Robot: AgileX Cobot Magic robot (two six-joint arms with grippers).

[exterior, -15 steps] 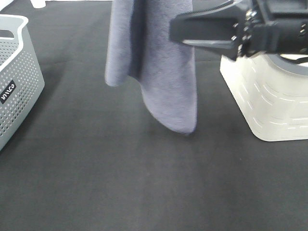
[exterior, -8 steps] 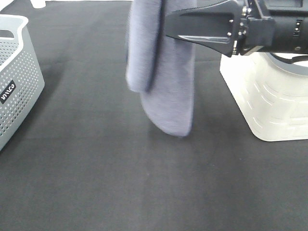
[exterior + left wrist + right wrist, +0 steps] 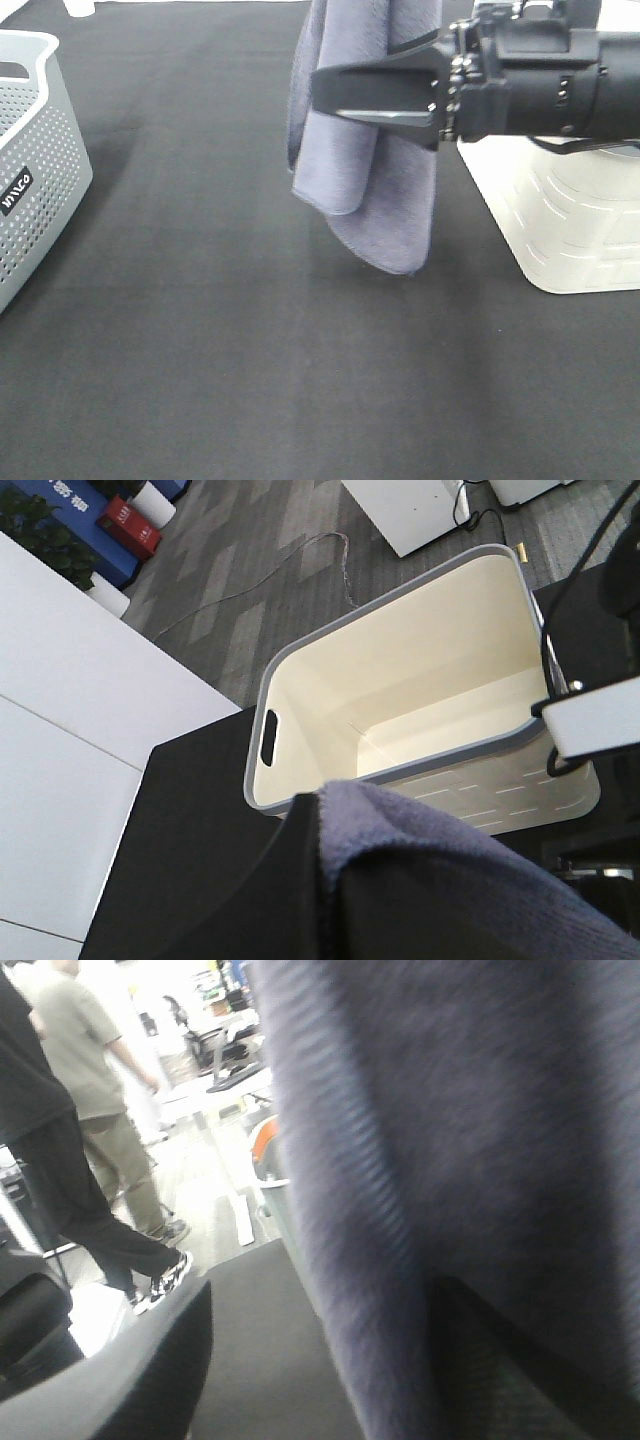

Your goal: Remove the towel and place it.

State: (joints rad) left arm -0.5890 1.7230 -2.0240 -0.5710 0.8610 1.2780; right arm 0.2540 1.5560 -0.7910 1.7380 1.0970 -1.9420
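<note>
The greyish-purple towel (image 3: 375,170) hangs in folds over the black table, its lowest tip a little above the cloth. Its top runs out of the exterior view. In the left wrist view the towel (image 3: 420,845) bunches at my left gripper (image 3: 325,905), which is shut on it. My right gripper (image 3: 330,95) reaches in from the right near the top of the exterior view, open, with its fingers across the hanging cloth. In the right wrist view the towel (image 3: 450,1160) fills only the right part of the space between the spread fingers (image 3: 120,1380).
A cream plastic bin (image 3: 560,220) stands at the right of the table, seen hollow in the left wrist view (image 3: 420,680). A grey perforated basket (image 3: 30,160) sits at the left edge. A person (image 3: 70,1110) walks beyond the table.
The towel has swung to the right and folded on itself. My right gripper has moved left, so its fingers now lie across the cloth. The left gripper stays shut.
</note>
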